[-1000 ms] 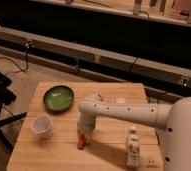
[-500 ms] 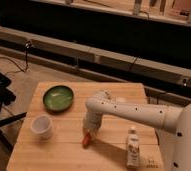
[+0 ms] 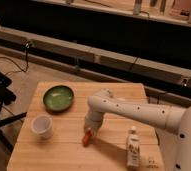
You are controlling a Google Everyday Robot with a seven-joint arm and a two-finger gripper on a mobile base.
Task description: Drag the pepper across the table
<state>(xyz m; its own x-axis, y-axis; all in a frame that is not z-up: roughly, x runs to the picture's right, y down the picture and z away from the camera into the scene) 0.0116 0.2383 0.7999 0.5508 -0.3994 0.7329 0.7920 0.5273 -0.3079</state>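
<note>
1. right now i see the pepper point(image 3: 87, 137), a small red-orange sliver, at my gripper a bit in front of the table's middle, tilted so one end points toward the near edge.
2. my gripper point(image 3: 90, 129) is straight above the pepper's upper end and looks to be touching it; i cannot tell how the gripper is set, because the wrist hides that part.
3. the white arm point(image 3: 134, 112) comes in from the right side, runs across the tabletop and bends down to the pepper.
4. to the left of the pepper, well apart, a white cup point(image 3: 42, 126) stands upright near the left edge.
5. behind the cup, toward the far left part of the table, i see a green bowl point(image 3: 58, 97), shallow and round.
6. to the right of the pepper, near the front right corner, a small white bottle point(image 3: 133, 146) lies on its side, under the line of the arm.
7. past the table's left edge a black chair point(image 3: 0, 102) sits on the floor.
</note>
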